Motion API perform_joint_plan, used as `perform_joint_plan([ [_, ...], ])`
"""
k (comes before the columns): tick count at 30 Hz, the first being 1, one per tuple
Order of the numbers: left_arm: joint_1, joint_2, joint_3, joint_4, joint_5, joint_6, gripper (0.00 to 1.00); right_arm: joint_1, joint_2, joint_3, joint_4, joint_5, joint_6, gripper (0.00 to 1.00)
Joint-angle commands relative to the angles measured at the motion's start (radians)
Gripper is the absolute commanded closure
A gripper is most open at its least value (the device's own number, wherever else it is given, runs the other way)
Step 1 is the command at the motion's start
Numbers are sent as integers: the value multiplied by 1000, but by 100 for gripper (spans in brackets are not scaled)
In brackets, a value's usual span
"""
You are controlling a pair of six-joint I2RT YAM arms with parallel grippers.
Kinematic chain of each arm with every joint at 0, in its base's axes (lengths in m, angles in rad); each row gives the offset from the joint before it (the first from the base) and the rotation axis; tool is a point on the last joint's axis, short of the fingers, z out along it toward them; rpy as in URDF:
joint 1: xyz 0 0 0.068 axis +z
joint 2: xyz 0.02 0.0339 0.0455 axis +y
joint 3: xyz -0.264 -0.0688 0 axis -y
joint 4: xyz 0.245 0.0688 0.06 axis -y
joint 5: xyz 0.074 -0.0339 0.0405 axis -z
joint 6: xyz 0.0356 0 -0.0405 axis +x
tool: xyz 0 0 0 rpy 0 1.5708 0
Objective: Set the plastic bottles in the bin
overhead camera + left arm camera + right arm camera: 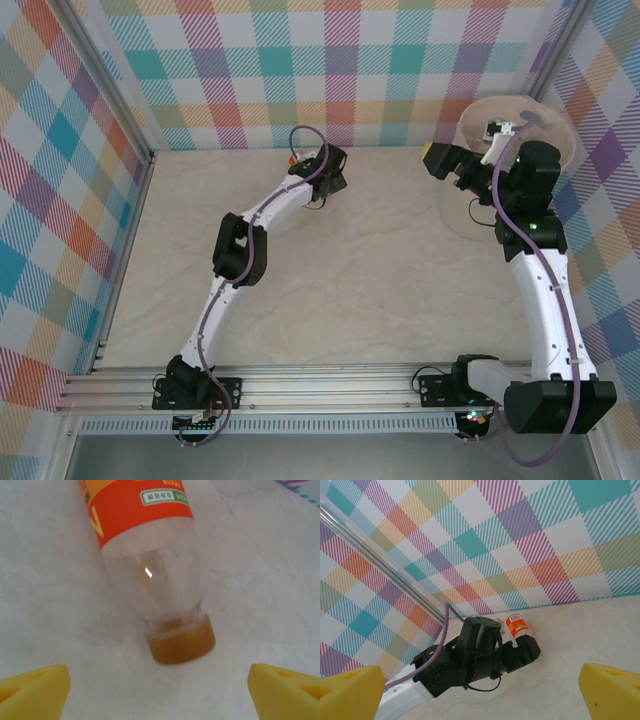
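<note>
Bottle: orange-labelled plastic bottle [145, 525] lies on the table [50, 605] at 12 o'clock, brown cap [182, 644] facing your left gripper [160, 692].
Left gripper: jaws spread wide — flanking the cap, touching nothing.
Bin [540, 115]: 2 o'clock corner.
Right gripper [480, 695]: spread wide, empty — beside your bin.

Top external: high, looks down on the whole surface [380, 290], arm bases at the bottom edge. Left wrist: close, pointing down at the orange-label bottle [150, 555], upper centre. Right wrist: high and farther off, looks across at the left arm [470, 665] and the same bottle, centre frame.
</note>
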Motion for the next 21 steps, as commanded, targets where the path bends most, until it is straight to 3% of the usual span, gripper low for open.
perform_joint_plan([
  [1,22,75,112,-19,23,43,9,9,-37,-8,-13,-2,-47,0],
  [6,44,211,327,-73,57,67,14,9,-61,-1,-47,12,-86,0],
  [11,59,223,331,-96,43,44,19,9,-88,-6,-72,33,-112,0],
  [21,73,215,316,-123,83,92,50,9,-115,-18,-90,47,-112,0],
])
